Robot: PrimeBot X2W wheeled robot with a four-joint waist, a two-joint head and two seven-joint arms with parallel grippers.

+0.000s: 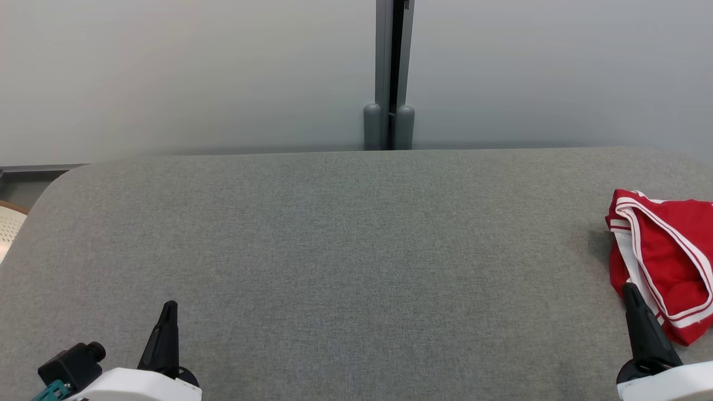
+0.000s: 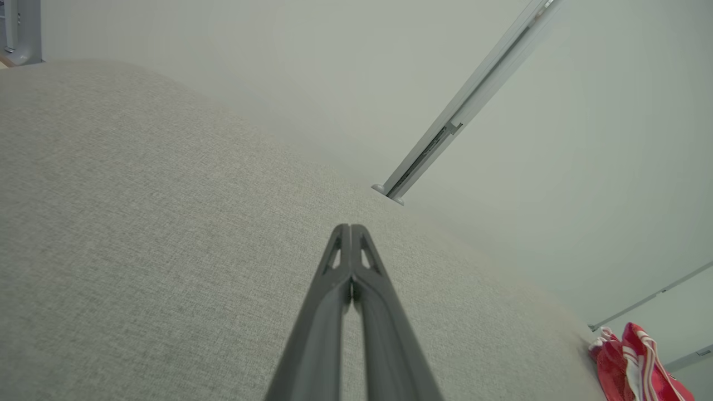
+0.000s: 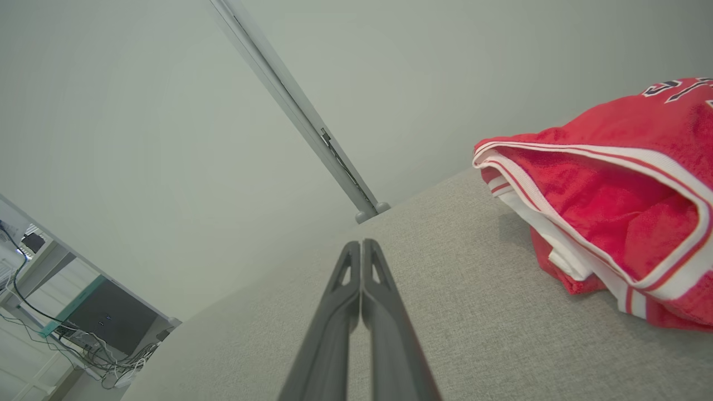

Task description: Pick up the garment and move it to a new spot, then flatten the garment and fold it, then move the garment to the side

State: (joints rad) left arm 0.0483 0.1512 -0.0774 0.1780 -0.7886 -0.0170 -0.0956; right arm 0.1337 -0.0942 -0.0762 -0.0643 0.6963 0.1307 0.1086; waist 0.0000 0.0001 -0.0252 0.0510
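Observation:
The garment (image 1: 671, 262) is a red piece with white trim, bunched in a heap at the right edge of the grey table (image 1: 345, 250). The right wrist view has the garment (image 3: 613, 211) close at the right, and in the left wrist view the garment (image 2: 635, 365) is small at the lower right. My right gripper (image 1: 629, 289) is shut and holds nothing; its tip stands just in front of the heap's near left side. Far from the heap, my left gripper (image 1: 170, 306) is shut and holds nothing at the lower left. Both pairs of fingers (image 2: 350, 245) (image 3: 361, 259) press together above bare cloth.
A pale wall with a grey vertical post (image 1: 390, 72) runs behind the table. The table's rounded left corner (image 1: 50, 189) drops off beside a pale chair (image 1: 8, 225). A desk with cables (image 3: 72, 328) lies beyond the table in the right wrist view.

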